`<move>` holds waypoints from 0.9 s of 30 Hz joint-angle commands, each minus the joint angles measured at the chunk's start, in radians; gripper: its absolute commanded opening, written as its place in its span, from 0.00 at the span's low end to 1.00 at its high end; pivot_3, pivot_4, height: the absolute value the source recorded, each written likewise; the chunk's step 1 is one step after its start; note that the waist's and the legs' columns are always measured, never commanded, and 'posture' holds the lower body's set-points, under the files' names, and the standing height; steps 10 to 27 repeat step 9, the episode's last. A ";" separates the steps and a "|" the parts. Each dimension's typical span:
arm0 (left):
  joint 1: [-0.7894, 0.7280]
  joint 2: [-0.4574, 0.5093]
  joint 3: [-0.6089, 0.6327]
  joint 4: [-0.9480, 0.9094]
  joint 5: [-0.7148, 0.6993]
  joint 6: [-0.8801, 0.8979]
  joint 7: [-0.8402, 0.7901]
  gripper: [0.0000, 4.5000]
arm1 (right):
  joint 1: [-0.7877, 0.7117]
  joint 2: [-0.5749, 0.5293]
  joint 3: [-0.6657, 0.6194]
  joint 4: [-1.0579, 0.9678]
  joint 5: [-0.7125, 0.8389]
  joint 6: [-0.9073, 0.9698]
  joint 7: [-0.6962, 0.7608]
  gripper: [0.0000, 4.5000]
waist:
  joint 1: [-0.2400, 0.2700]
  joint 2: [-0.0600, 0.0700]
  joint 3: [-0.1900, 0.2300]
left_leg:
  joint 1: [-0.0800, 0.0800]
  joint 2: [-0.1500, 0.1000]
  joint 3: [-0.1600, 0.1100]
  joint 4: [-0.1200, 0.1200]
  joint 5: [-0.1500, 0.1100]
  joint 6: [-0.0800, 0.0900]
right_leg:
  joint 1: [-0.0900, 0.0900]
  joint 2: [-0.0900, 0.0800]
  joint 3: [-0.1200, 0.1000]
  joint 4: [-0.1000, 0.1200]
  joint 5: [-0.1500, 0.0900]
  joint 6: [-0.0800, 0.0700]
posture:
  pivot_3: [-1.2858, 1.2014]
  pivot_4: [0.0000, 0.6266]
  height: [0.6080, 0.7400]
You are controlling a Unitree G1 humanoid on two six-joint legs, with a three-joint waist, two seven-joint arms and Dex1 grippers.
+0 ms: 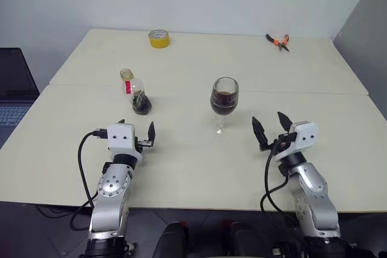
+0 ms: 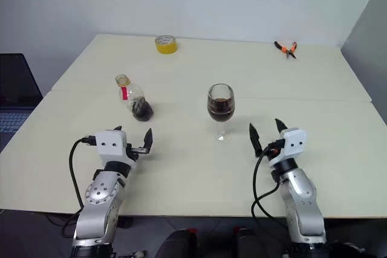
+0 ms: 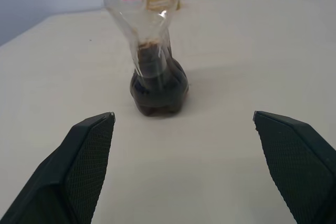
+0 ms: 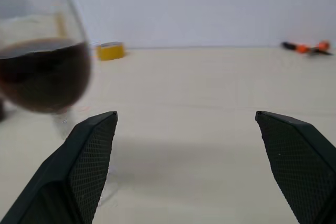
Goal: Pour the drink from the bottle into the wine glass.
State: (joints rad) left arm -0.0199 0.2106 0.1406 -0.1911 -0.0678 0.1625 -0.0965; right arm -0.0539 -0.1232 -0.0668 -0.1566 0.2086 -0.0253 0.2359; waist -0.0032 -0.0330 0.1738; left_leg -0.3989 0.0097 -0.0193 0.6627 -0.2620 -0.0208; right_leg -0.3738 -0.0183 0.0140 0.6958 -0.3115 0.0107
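The bottle [image 1: 136, 93] stands on the table left of centre, a red label at its neck and a little dark drink [image 3: 159, 91] left in its base. The wine glass [image 1: 224, 98] stands near the middle, its bowl about half full of the dark drink [image 4: 41, 74]. My left gripper [image 1: 136, 130] is open just in front of the bottle, apart from it, with nothing between its fingers [image 3: 86, 150]. To the right of the glass and a little nearer, my right gripper [image 1: 268, 119] is open and empty, clear of the glass.
A yellow tape roll [image 1: 159, 38] lies at the back of the table and orange-handled pliers [image 1: 279, 41] at the back right. A laptop [image 1: 12, 89] sits off the table's left edge. A seam [image 1: 302, 92] runs across the tabletop behind the glass.
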 commanded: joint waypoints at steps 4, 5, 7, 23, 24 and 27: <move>-0.012 -0.012 0.007 -0.011 -0.001 -0.019 0.007 0.99 | -0.019 0.000 -0.036 0.050 -0.005 -0.080 -0.008 1.00 | 0.000 0.000 0.000 | 0.000 0.000 0.000 0.000 0.000 0.000 | 0.000 0.000 0.000 0.000 0.000 0.000 | 0.52 0.24 1.00; -0.014 -0.014 0.007 -0.007 -0.001 -0.020 0.007 0.99 | -0.019 -0.003 -0.039 0.056 -0.002 -0.081 -0.006 1.00 | 0.000 0.000 0.000 | 0.000 0.000 0.000 0.000 0.000 0.000 | 0.000 0.000 0.000 0.000 0.000 0.000 | 0.52 0.24 1.00; -0.016 -0.016 0.004 0.002 0.002 -0.029 0.005 0.99 | -0.020 -0.004 -0.044 0.064 0.004 -0.078 -0.005 1.00 | 0.000 0.000 0.000 | 0.000 0.000 0.000 0.000 0.000 0.000 | 0.000 0.000 0.000 0.000 0.000 0.000 | 0.52 0.24 1.00; -0.017 -0.019 0.002 0.011 0.006 -0.060 0.002 0.99 | -0.021 -0.005 -0.046 0.068 0.005 -0.076 -0.002 1.00 | 0.000 0.000 0.000 | 0.000 0.000 0.000 0.000 0.000 0.000 | 0.000 0.000 0.000 0.000 0.000 0.000 | 0.52 0.24 1.00; -0.017 -0.019 0.002 0.011 0.006 -0.060 0.002 0.99 | -0.021 -0.005 -0.046 0.068 0.005 -0.076 -0.002 1.00 | 0.000 0.000 0.000 | 0.000 0.000 0.000 0.000 0.000 0.000 | 0.000 0.000 0.000 0.000 0.000 0.000 | 0.52 0.24 1.00; -0.017 -0.019 0.002 0.011 0.006 -0.060 0.002 0.99 | -0.021 -0.005 -0.046 0.068 0.005 -0.076 -0.002 1.00 | 0.000 0.000 0.000 | 0.000 0.000 0.000 0.000 0.000 0.000 | 0.000 0.000 0.000 0.000 0.000 0.000 | 0.52 0.24 1.00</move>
